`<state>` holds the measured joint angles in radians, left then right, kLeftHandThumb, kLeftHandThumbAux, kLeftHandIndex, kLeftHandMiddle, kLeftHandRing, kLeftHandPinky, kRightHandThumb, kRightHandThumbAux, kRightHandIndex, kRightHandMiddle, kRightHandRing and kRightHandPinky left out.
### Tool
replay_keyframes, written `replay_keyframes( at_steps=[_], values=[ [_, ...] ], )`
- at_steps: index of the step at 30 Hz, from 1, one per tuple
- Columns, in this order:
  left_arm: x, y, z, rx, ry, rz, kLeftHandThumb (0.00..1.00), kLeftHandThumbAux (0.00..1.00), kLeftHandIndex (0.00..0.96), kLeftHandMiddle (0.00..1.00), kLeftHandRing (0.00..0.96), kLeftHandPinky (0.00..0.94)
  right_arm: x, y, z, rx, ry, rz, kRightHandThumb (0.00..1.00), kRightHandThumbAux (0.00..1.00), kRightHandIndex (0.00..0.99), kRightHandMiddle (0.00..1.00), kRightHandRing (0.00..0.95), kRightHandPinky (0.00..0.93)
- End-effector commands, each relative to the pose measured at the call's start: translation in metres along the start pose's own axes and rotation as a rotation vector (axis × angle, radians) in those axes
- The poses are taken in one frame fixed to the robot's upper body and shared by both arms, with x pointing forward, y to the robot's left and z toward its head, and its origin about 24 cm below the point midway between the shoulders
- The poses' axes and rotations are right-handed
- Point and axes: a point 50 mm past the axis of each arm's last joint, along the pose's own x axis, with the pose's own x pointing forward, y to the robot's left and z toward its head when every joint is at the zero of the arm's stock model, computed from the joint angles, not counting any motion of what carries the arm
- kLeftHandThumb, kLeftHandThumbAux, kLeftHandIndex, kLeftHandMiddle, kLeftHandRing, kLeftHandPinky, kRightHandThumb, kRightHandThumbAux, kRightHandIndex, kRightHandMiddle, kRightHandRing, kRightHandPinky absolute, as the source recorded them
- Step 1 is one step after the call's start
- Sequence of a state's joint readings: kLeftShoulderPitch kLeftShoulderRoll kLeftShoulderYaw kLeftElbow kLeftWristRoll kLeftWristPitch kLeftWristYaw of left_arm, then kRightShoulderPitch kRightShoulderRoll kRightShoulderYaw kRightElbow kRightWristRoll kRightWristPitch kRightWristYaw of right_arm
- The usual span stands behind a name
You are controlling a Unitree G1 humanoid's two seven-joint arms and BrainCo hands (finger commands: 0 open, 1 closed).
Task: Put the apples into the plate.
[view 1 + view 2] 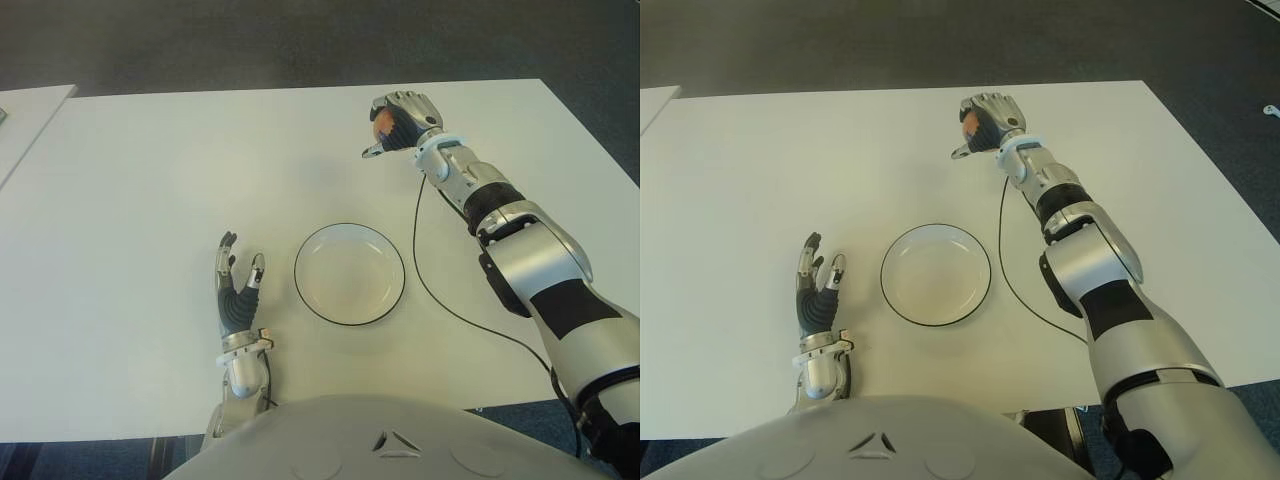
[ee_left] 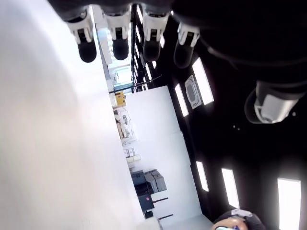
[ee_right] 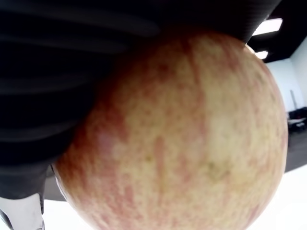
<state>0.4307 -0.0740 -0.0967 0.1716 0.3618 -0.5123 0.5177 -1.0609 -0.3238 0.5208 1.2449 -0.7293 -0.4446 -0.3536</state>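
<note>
the right hand (image 1: 398, 122) is out at the far side of the white worktop (image 1: 150, 200), well beyond the plate (image 1: 349, 273) and off to its right. its fingers are curled tight round an apple (image 1: 383, 124), of which only a small reddish patch shows between them in the eye views. in the right wrist view the apple (image 3: 182, 134) fills almost the whole picture: yellow skin streaked and mottled with red, pressed against the dark palm. whether the hand and apple touch the worktop or are held just above it cannot be told.

the plate is round, white, with a thin dark rim, and lies near the front edge of the worktop, roughly in the middle. nothing is in it. a thin black cable (image 1: 430, 290) runs from the right forearm across the worktop, curving past the plate's right side without touching it.

the left hand (image 1: 238, 292) shows just to the left of the plate, near the front edge, fingers stretched out straight and slightly apart, holding nothing. in the left wrist view its fingertips (image 2: 120, 48) point away in a row with no object between them.

only one apple is in view, the one in the right hand.
</note>
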Motion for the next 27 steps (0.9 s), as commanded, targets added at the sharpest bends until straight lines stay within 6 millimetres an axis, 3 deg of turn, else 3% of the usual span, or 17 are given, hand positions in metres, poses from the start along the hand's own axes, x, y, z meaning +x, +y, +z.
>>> replay_keyframes(
  at_steps=[1,3,8,13,20,27],
  values=[
    [-0.009,-0.014,-0.007,-0.036,0.107,0.002,0.0,0.357,0.162,0.067,0.0,0.0,-0.004,-0.003,0.013,0.02,-0.144,-0.004,0.738,0.707,0.442,0.864,0.781,0.407],
    [-0.009,-0.016,-0.005,-0.047,0.112,0.006,0.0,0.364,0.173,0.066,0.0,0.0,-0.007,-0.002,0.02,0.032,-0.199,0.0,0.739,0.708,0.442,0.865,0.792,0.531],
    [-0.008,-0.017,0.0,-0.047,0.104,0.026,0.0,0.364,0.245,0.073,0.0,0.0,-0.021,0.006,0.04,0.06,-0.337,0.039,0.742,0.707,0.441,0.863,0.811,0.676],
    [-0.007,-0.018,0.007,-0.042,0.086,0.022,0.0,0.371,0.259,0.071,0.0,0.0,-0.045,0.019,0.055,0.102,-0.471,0.129,0.742,0.708,0.441,0.862,0.818,0.682],
    [-0.005,-0.018,0.01,-0.008,0.075,0.001,0.0,0.358,0.192,0.054,0.0,0.0,-0.072,0.021,0.067,0.132,-0.599,0.202,0.74,0.708,0.441,0.854,0.807,0.593],
    [-0.006,-0.015,0.008,-0.041,0.11,-0.012,0.0,0.367,0.153,0.053,0.002,0.0,-0.093,0.009,0.082,0.074,-0.737,0.251,0.741,0.708,0.441,0.853,0.818,0.762]
  ],
)
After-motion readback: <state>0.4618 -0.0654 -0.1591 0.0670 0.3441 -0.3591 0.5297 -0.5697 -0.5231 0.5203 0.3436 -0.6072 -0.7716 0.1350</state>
